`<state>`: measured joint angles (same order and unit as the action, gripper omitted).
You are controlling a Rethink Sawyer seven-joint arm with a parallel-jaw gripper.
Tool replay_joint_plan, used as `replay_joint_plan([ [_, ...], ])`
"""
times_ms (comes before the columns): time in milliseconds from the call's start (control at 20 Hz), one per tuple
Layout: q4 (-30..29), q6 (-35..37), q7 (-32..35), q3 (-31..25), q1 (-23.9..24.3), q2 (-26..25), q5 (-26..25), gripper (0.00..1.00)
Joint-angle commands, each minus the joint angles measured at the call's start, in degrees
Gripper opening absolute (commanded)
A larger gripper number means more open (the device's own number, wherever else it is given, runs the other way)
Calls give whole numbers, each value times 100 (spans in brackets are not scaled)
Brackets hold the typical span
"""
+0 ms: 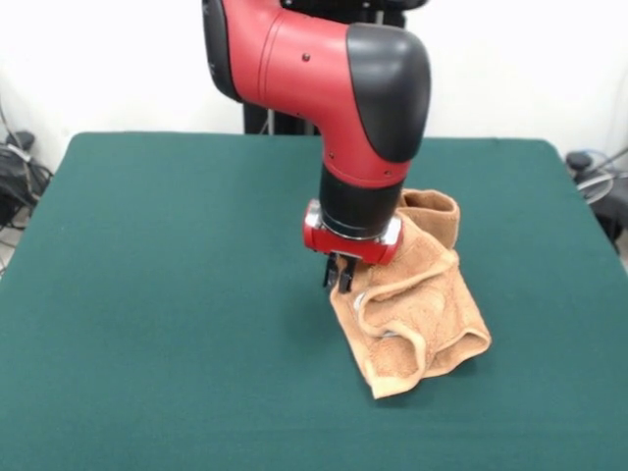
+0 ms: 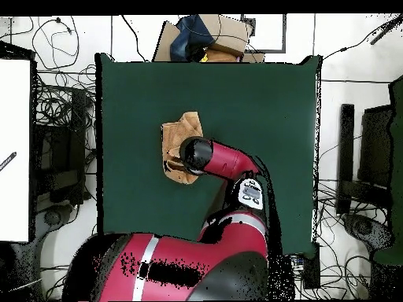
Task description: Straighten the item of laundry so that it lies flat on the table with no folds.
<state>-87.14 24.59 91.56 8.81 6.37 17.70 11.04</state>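
The tan-orange towel (image 1: 417, 304) lies crumpled in folds on the dark green table (image 1: 147, 294), right of the middle in the front view. My gripper (image 1: 339, 277) points straight down at the towel's left edge, and its dark fingers are shut on a raised fold of cloth there. The towel's far corner stands up behind the wrist. In the overhead view the towel (image 2: 179, 132) shows left of the table's (image 2: 260, 102) middle, and the arm's wrist (image 2: 195, 153) covers its lower part and hides the gripper. I see a small white tag on the towel, just right of my fingers in the front view.
A cardboard box with dark things on it (image 2: 208, 35) sits beyond the table's top edge in the overhead view. Cables (image 1: 15, 167) and equipment lie around the table's sides. A white panel (image 2: 14, 149) stands off the left side.
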Motion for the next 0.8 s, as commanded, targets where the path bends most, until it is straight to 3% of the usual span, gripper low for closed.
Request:
replay_joint_plan([
  [50,-252,231,738,-608,107,-211,-18,0],
  [800,296,1834,1140,-103,-250,-51,50,0],
])
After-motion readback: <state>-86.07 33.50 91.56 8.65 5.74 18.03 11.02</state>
